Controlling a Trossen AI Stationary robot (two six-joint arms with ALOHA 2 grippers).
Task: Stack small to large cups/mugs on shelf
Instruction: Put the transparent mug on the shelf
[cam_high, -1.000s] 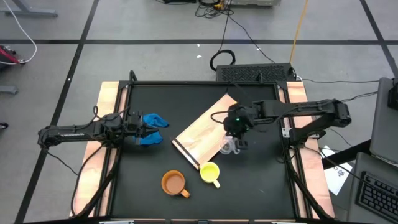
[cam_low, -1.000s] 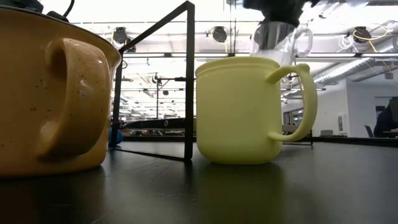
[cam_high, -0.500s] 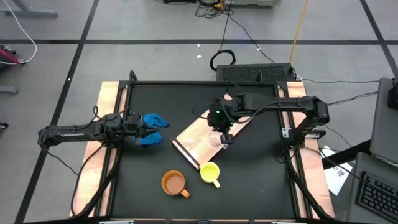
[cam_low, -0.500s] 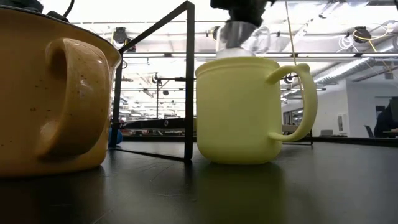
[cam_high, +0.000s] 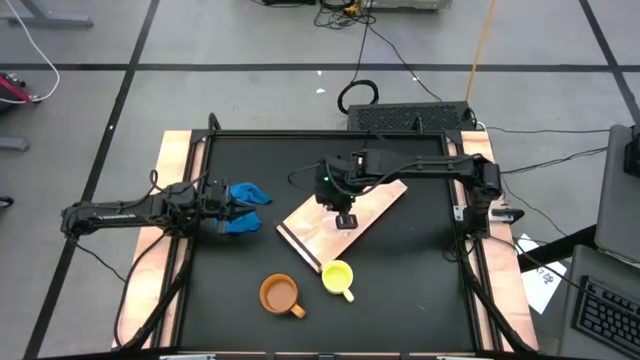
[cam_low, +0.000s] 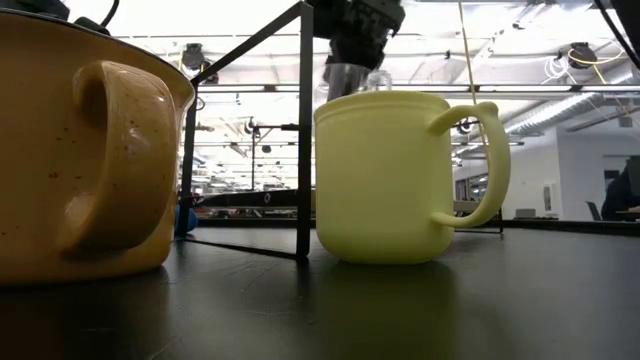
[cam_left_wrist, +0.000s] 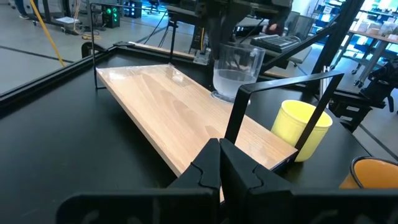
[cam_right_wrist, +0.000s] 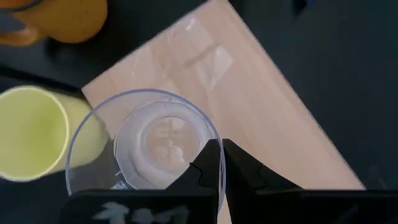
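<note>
Clear glass cup (cam_right_wrist: 149, 149), round and smooth-walled, hangs upright over the middle of the flat light-wood shelf (cam_high: 340, 215), its rim pinched between the closed fingers of the right gripper (cam_high: 343, 212). Bare board lies all around it. The matte yellow cup (cam_high: 337, 277) and speckled orange-brown cup (cam_high: 279, 294) stand on black tabletop (cam_high: 410, 290) beyond the shelf's dark edge. The left gripper (cam_high: 226, 208) rests closed by the blue cloth (cam_high: 245, 195).

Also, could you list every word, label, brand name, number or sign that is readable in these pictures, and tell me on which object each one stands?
No readable text in any view.
Clear glass cup: no print visible.
Yellow cup: plain.
Orange-brown cup: only dark speckles, no lettering.
Wooden shelf board: bare wood grain.
Paper sheet beside the table: dark marks, too small to read.
</note>
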